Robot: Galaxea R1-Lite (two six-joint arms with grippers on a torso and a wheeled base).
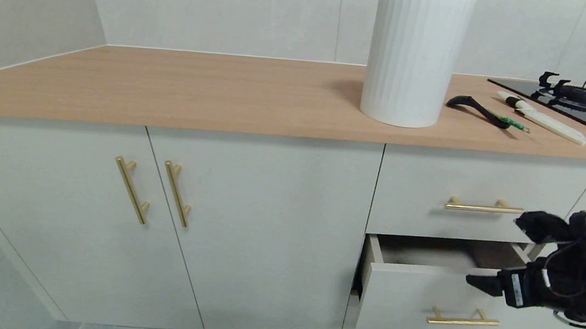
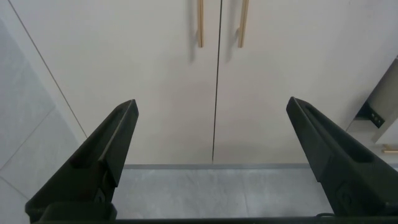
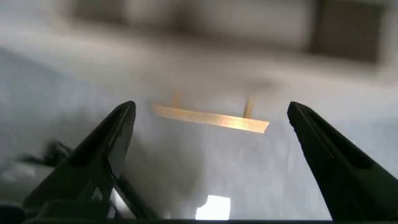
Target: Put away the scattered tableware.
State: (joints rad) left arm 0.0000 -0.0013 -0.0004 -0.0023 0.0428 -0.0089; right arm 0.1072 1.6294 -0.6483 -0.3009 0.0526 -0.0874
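Note:
On the wooden counter [image 1: 197, 87] lie a black spoon [image 1: 473, 109], a thin green-tipped utensil [image 1: 515, 124] and a cream knife [image 1: 543, 118], just right of a tall white ribbed container [image 1: 414, 57]. Below them the lower drawer [image 1: 421, 298] stands partly pulled out. My right gripper [image 1: 503, 255] is open in front of that drawer's right end, with nothing between its fingers. In the right wrist view the right gripper [image 3: 211, 111] faces a gold drawer handle [image 3: 211, 118]. The left gripper [image 2: 211, 109] is open and empty, low before the cabinet doors [image 2: 217, 81].
A black gas hob [image 1: 581, 103] sits at the counter's far right. The upper drawer [image 1: 482, 197] is closed, with a gold handle [image 1: 481, 207]. Two cabinet doors [image 1: 155, 215] with gold handles stand to the left. Grey floor tiles [image 2: 211, 193] lie below.

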